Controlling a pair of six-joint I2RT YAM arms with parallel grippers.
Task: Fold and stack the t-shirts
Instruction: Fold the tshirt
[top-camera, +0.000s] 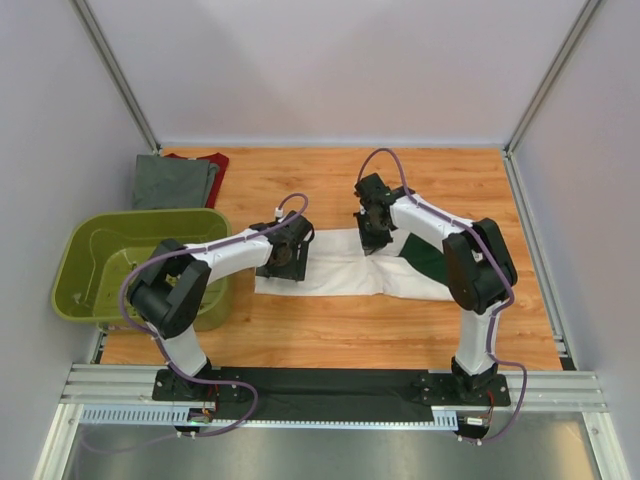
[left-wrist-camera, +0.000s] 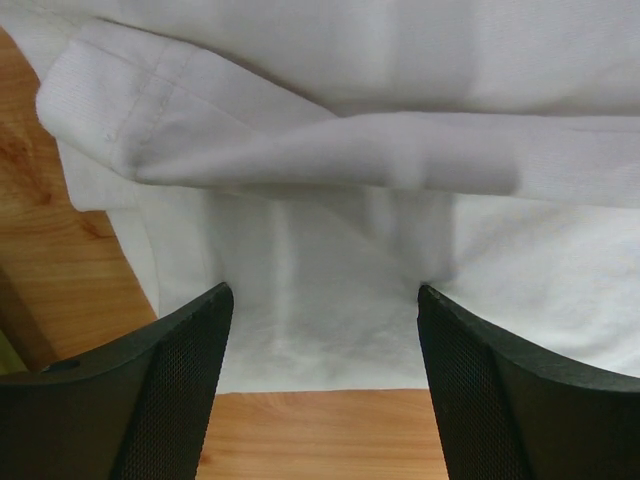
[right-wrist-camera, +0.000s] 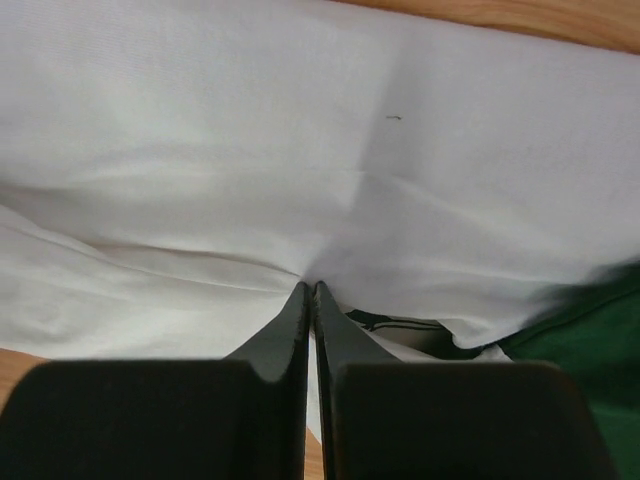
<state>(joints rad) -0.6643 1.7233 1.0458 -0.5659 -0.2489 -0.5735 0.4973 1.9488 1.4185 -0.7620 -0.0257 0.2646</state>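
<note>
The white t-shirt lies partly folded across the middle of the table, its dark green shoulder part towards the right. My left gripper is at its left end. In the left wrist view, this gripper is open, its fingers straddling the flat white cloth below a folded sleeve. My right gripper is at the middle of the shirt. In the right wrist view, it is shut on a pinch of white cloth, with creases running to the tips. A folded grey t-shirt lies on a dark red one at the back left.
An olive-green plastic basket stands at the left edge, right beside the left arm. Grey walls close the table on three sides. Bare wood shows behind and in front of the white shirt.
</note>
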